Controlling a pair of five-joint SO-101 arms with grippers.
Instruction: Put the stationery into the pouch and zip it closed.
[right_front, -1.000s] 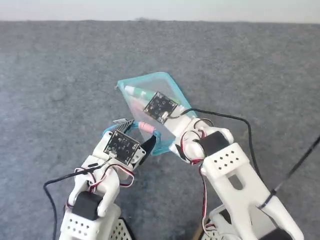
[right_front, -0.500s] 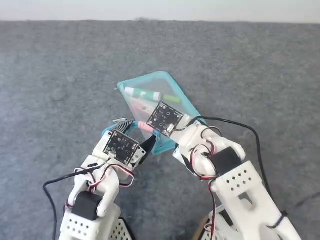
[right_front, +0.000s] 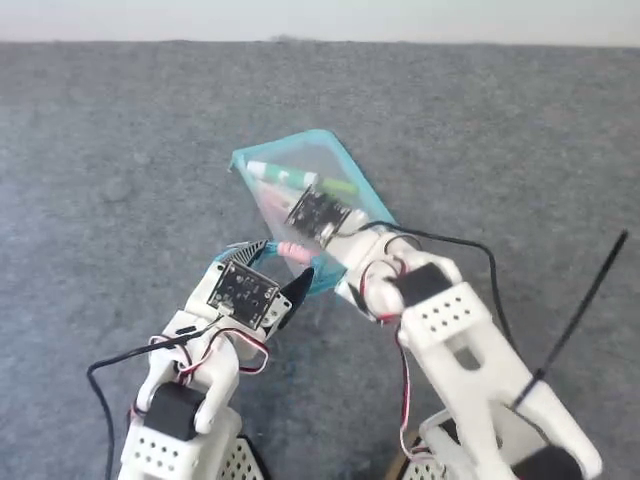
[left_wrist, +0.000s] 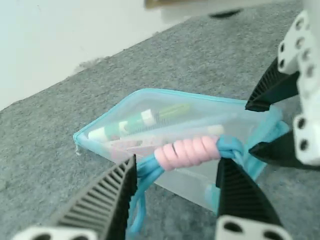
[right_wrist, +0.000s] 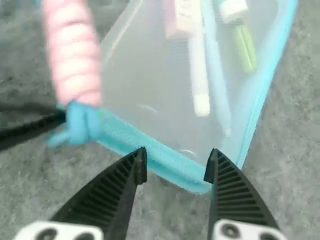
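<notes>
In the high view, the flat translucent plastic pouch with teal zip edging (right_front: 335, 195) is lying on the grey carpet-like table cover (right_front: 120, 150). Its long axis is running diagonally away from both arms, and the stationery, a green-and-white marker with pale pens (right_front: 300, 180), is already lying inside. The pink beaded zip pull on a blue cord (right_front: 292, 251) is sitting at the pouch's near corner, held in the left gripper (right_front: 278, 268), while the white right arm (right_front: 440, 310) is hanging over the pouch's near half. In the left wrist view, the left gripper's jaws are standing apart and holding the pull lengthwise between them. The pull is held up between the tips, its long axis spanning the gap from finger to finger. The right gripper (left_wrist: 275, 120) is sitting at that same corner, jaws apart. In the right wrist view, the right gripper is straddling the teal zip edge near the corner without clamping it; contact cannot be told. The pull is off to one side, held by the left gripper.
</notes>
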